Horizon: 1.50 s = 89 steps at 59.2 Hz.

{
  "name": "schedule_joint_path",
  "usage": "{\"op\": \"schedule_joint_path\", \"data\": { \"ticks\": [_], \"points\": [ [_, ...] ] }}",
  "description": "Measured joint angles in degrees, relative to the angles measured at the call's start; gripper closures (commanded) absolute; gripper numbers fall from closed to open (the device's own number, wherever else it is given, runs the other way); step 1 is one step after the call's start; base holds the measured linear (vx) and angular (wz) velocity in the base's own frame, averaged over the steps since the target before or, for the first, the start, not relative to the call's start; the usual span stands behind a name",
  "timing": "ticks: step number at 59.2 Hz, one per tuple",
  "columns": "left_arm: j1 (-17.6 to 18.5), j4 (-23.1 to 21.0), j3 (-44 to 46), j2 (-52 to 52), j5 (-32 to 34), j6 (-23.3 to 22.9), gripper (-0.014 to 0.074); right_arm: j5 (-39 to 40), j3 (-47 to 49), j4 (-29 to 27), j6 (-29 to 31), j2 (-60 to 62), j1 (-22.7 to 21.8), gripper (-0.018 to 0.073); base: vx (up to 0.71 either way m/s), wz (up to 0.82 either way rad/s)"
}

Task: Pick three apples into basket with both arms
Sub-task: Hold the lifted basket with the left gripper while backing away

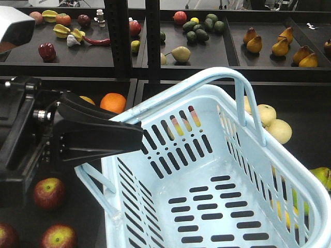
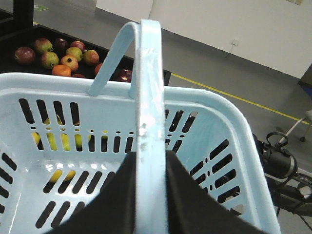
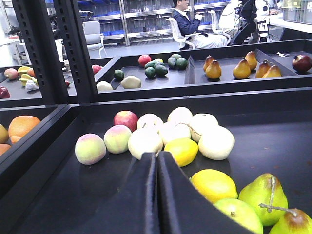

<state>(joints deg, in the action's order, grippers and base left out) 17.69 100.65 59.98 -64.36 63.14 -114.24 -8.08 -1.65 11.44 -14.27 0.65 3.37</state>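
The left hand point(image 1: 133, 135) is clamped on a thin hoop handle point(image 2: 148, 107) of the pale blue basket point(image 1: 207, 89). In the left wrist view its black fingers point(image 2: 187, 190) sit on either side of that handle. The basket hangs tilted and empty, with no fruit on its slotted bottom.

The right hand point(image 3: 157, 158) has its fingers pressed together with nothing between them. It sits low over a dark tray point(image 3: 58, 195) of pale peaches point(image 3: 90, 148), yellow fruits point(image 3: 213, 185) and green pears point(image 3: 263, 192).

The apples point(image 1: 49, 192) lie on a dark shelf tray point(image 1: 85, 217) at the lower left of the front view, just beside and below the basket's near corner. At least three are visible there.

The apples are likely firm and fairly heavy, with smooth skin that could slip or roll. The fingers should probably close across an apple's widest part, from above. The basket looks light and flexible, so it may swing on its handle as fruit drops in. Lowering the fruit gently would be wiser.
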Motion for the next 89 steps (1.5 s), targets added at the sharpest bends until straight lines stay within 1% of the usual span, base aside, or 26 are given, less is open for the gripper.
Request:
{"op": "schedule_joint_path", "data": {
  "ticks": [45, 67, 89],
  "points": [
    [0.0, 0.0, 0.0, 0.0, 0.0, 0.0, 0.0602, 0.0, 0.0, 0.0, 0.0, 0.0, 0.0, 0.0564, -0.03, 0.06],
    [0.0, 0.0, 0.0, 0.0, 0.0, 0.0, 0.0602, 0.0, 0.0, 0.0, 0.0, 0.0, 0.0, 0.0564, -0.07, 0.28],
    [0.0, 0.0, 0.0, 0.0, 0.0, 0.0, 0.0602, 0.0, 0.0, 0.0, 0.0, 0.0, 0.0, 0.0564, -0.11, 0.42]
  ]
}}
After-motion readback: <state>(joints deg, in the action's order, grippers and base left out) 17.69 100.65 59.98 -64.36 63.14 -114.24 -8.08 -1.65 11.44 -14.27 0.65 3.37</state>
